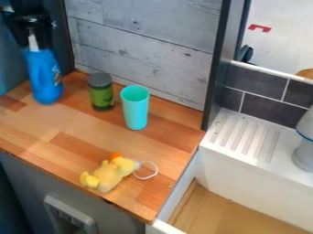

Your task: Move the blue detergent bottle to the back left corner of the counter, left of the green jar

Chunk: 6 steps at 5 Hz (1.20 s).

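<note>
The black gripper (32, 27) is at the upper left, at the top of a blue bottle (43, 75) with a white upper part. The bottle is upright at the counter's back left corner, and whether the gripper grasps it is unclear. To its right stand a green jar with a dark lid (101, 93) and a turquoise cup (135, 108), upright and apart. Near the counter's front edge lies a yellow plush toy (108, 174) with an orange part and a white loop of cord at its right end.
The wooden counter (36, 130) ends at a grey plank wall (147, 43) behind. A dark upright post (218, 64) stands at its back right corner. Farther right are a white ridged ledge (245, 137) and a grey-white object (304, 153), with a lower wood-floored recess (214, 212) in front.
</note>
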### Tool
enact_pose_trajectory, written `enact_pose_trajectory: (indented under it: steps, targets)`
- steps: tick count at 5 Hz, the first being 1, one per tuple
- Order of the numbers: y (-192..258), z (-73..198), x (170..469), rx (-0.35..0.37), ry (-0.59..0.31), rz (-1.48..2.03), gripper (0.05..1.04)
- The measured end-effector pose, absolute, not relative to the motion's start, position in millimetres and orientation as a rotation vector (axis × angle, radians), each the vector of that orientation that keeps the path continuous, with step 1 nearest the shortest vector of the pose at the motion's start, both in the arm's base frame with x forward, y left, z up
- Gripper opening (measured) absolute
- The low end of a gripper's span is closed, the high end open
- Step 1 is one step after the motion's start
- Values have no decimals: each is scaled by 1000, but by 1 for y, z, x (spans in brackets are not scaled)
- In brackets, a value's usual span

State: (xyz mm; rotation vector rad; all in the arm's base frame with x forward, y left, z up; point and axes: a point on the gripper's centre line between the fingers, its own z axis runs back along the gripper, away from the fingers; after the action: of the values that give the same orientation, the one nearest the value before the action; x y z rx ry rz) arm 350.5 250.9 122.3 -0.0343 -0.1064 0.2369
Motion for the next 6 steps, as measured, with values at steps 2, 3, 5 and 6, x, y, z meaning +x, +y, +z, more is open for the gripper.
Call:
enact_pose_trajectory:
  steps: [2,3,5,6]
  targets:
    - [255,136,343,-24,-168,246,1011]
    - [233,162,342,-9,-233,199,1010]
    - [133,165,341,14,-166,-66,1008]
    - [108,146,339,8,-127,-129,1008]
